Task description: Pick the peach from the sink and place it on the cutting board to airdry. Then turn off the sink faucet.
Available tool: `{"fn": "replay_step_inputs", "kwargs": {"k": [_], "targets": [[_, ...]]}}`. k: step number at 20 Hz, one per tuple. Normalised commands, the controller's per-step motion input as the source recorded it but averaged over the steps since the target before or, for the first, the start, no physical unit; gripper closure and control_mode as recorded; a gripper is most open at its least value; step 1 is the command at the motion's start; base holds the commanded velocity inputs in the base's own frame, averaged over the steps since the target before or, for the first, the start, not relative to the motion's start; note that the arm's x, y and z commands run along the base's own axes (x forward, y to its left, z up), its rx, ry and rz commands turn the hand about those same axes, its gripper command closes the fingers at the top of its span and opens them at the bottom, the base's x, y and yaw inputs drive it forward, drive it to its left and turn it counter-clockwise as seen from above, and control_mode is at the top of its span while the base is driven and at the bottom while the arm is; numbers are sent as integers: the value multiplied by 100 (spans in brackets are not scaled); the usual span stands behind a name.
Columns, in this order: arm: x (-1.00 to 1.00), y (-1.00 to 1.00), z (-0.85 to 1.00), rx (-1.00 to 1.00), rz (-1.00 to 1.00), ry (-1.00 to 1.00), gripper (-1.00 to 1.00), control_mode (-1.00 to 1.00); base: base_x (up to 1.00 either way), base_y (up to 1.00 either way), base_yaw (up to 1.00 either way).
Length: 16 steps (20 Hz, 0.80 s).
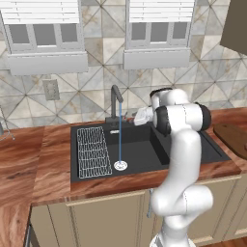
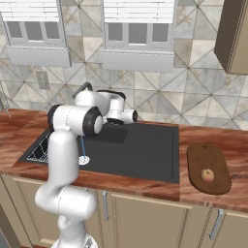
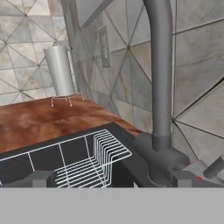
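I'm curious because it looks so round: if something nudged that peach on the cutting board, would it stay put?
Probably not. The peach is round and sits loose on the flat cutting board, so a nudge would likely roll it. The board seems to have no raised rim to stop it. Being small, it is probably light.

no readable text, labels or signs
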Motion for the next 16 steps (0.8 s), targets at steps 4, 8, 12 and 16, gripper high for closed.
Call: {"fn": "replay_step_inputs", "kwargs": {"k": [4, 8, 12, 16], "targets": [[15, 0, -9, 0, 0, 0, -100, -100, 0, 0, 0], [14, 0, -11, 0, 0, 0, -100, -100, 0, 0, 0], [19, 0, -7, 0, -1, 0, -100, -100, 0, 0, 0], [24, -8, -2, 0, -1, 0, -100, -100, 0, 0, 0]]}}
